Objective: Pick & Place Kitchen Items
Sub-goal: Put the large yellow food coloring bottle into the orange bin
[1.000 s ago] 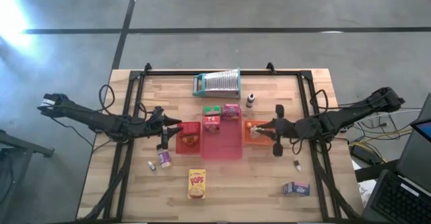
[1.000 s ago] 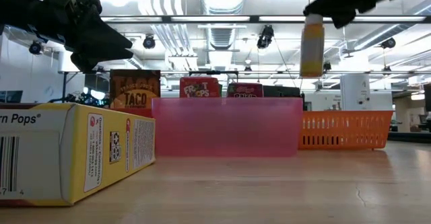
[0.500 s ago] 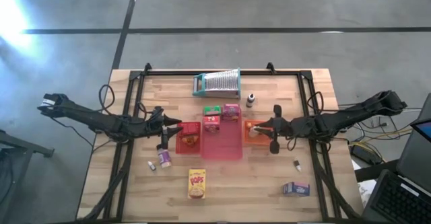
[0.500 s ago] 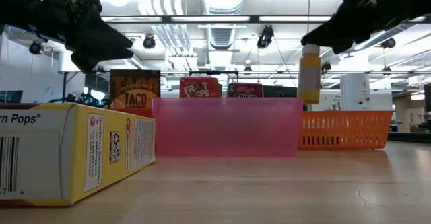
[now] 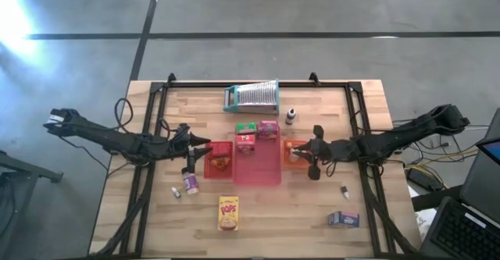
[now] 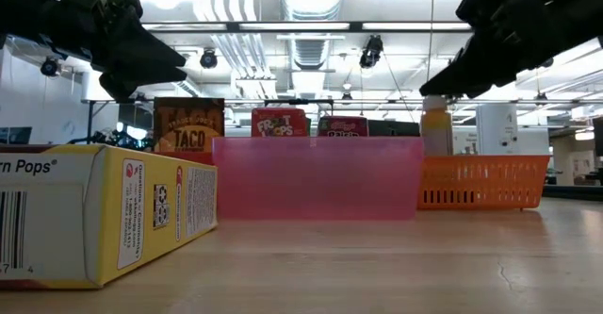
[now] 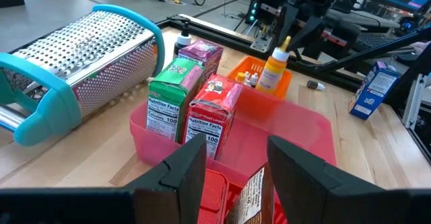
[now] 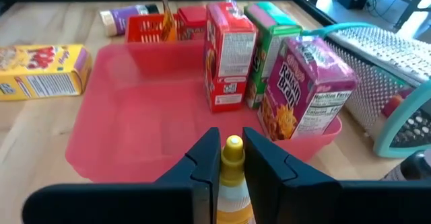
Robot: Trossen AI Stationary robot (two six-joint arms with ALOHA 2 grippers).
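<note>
Bottle [image 8: 233,177]: yellow, yellow cap, upright over orange basket [image 6: 485,182]
Right gripper [image 8: 227,158]: clenched on bottle
Left gripper [image 7: 232,167]: jaws parted, empty
Boxes in pink tray [image 8: 135,130]: three

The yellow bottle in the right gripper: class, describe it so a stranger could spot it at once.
Find the pink tray mid-table, then the orange basket beside it. The right gripper holds the yellow bottle upright there, the only item gripped by its cap.

Yellow squeeze bottle [image 7: 273,70] upright in the orange basket [image 7: 250,68] — gripped at its cap. Red [image 8: 227,56], green [image 8: 273,46] and pink [image 8: 302,86] cereal boxes stand together in the pink tray [image 8: 128,133]; yellow Corn Pops box [image 5: 227,213] lies flat on the table.
</note>
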